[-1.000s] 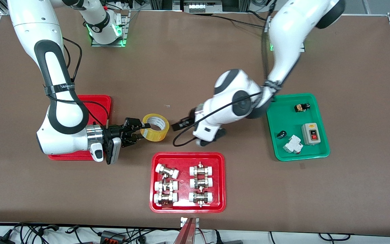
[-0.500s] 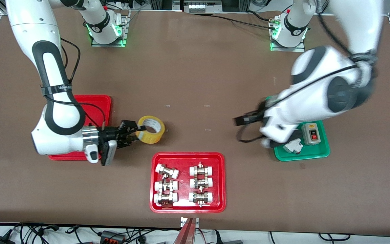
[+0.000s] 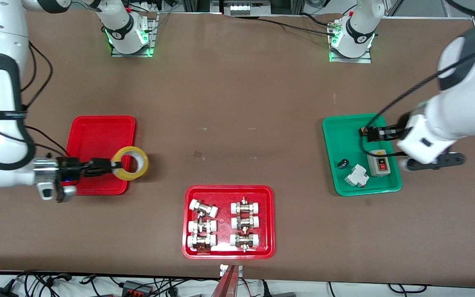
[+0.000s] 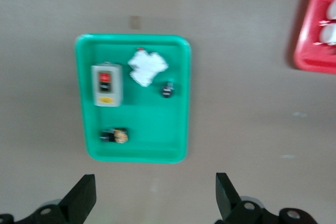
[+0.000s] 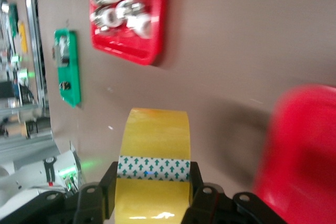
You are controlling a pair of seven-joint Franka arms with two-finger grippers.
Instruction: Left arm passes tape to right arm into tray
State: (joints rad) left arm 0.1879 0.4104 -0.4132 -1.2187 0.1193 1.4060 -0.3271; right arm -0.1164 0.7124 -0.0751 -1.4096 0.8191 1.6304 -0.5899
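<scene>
The right gripper (image 3: pixel 111 166) is clamping the tape (image 3: pixel 130 163) over the tray's (image 3: pixel 101 132) edge; its wrist view alone is showing green arrows printed on the roll's outside. The left gripper (image 4: pixel 155 203) is hanging wide open over the green tray (image 3: pixel 346 140).

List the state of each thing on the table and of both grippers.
Tape: held tilted in the air over the plain red tray's edge.
Right gripper: shut on the tape.
Left gripper: open, empty, above the green tray.
Plain red tray: nothing resting in it.
Green tray: holds a switch box and small parts.
Tray of fittings: six fittings in two columns.
</scene>
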